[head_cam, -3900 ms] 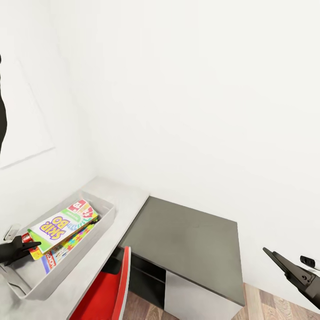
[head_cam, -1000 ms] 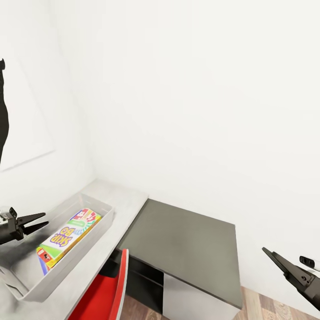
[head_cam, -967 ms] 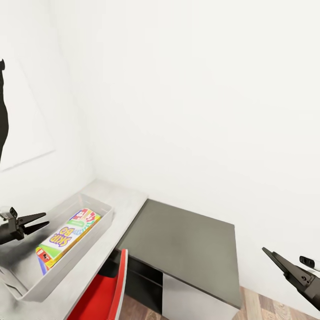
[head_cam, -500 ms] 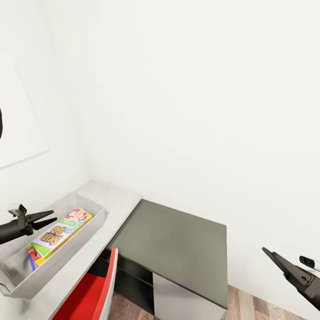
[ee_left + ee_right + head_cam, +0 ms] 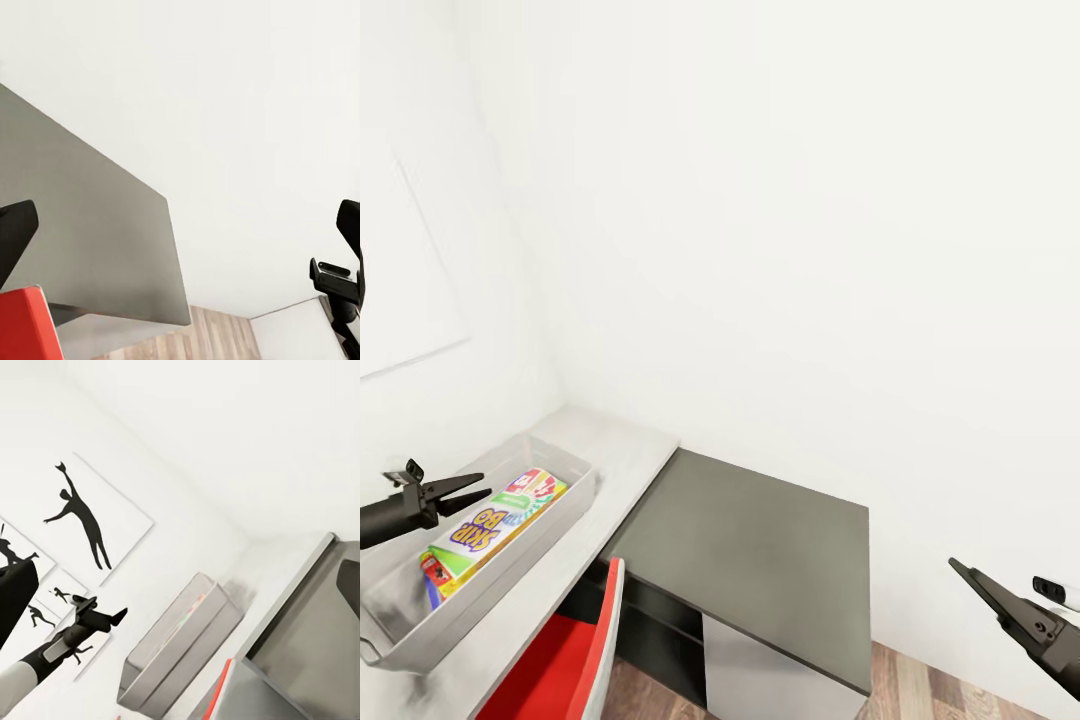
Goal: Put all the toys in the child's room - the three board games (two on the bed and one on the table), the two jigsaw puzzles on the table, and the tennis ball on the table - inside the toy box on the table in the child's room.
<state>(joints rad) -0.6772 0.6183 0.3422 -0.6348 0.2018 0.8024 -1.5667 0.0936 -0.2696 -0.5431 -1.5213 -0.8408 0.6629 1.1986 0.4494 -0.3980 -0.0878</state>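
table [image 5: 622,462] pale grey | cabinet [image 5: 760,545] dark-topped beside | walls [image 5: 780,200] white

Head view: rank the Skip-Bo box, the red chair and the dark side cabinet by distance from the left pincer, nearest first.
1. Skip-Bo box: in the toy box, just below and beside the left pincer.
2. Red chair: lower down, in front of the table.
3. Dark side cabinet: farthest, off toward the right pincer.
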